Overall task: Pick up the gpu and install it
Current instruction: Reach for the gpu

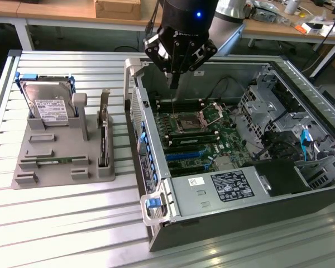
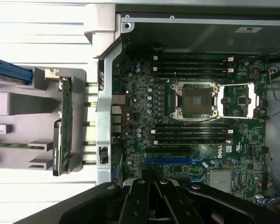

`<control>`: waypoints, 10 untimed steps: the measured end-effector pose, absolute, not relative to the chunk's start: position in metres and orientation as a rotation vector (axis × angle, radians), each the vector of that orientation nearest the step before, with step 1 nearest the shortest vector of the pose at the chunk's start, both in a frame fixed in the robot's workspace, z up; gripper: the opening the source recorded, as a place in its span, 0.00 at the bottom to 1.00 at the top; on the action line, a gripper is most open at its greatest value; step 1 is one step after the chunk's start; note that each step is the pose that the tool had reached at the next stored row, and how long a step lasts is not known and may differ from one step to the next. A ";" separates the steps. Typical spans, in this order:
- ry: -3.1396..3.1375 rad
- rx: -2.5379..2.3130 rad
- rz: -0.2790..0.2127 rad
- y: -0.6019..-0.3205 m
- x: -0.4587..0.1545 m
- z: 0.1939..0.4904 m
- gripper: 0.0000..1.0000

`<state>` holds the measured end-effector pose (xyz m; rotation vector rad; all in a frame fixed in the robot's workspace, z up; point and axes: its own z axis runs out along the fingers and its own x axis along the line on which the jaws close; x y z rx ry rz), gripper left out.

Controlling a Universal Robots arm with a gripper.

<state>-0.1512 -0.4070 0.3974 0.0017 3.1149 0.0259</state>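
We see the black claw (image 1: 173, 84) hanging over the open grey metal computer case (image 1: 212, 206), above the far part of the green motherboard (image 1: 212, 139), close to the case wall on the exterior view's left. Its fingers are pressed together to a thin point and grip nothing. In the wrist view the claw (image 2: 154, 189) looks down on the silver square processor socket (image 2: 197, 100), which has rows of dark memory slots on either side of it, and on a long blue expansion slot (image 2: 172, 159).

The gpu (image 1: 103, 146), a slim flat black rectangular card with a narrow silver-beige metal bracket at its far end, stands on its long edge in a slot of the grey moulded plastic holder (image 1: 22, 173). This holder lies on the ribbed aluminium worktop (image 1: 72, 223), to the exterior view's left of the case. From the wrist view we see the gpu (image 2: 65, 130) edge-on, just outside the case wall. The card is well apart from the claw and has not been lifted.

In the same holder, the silver hard drive with a white label and blue rails (image 1: 47, 106) leans upright at the far left, and the thin green memory stick (image 1: 53, 162) lies in a groove nearer to us
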 end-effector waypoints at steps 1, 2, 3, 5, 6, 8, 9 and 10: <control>3.115 0.002 0.026 -0.407 -0.152 0.397 0.11; 3.115 0.002 0.026 -0.407 -0.152 0.397 0.11; 3.115 0.002 0.026 -0.407 -0.153 0.397 0.11; 3.115 0.002 0.026 -0.407 -0.154 0.397 0.11; 3.115 0.002 0.026 -0.407 -0.154 0.397 0.11; 3.115 0.002 0.026 -0.407 -0.155 0.397 0.11; 3.115 0.002 0.026 -0.407 -0.156 0.397 0.11; 3.115 0.002 0.026 -0.407 -0.157 0.397 0.11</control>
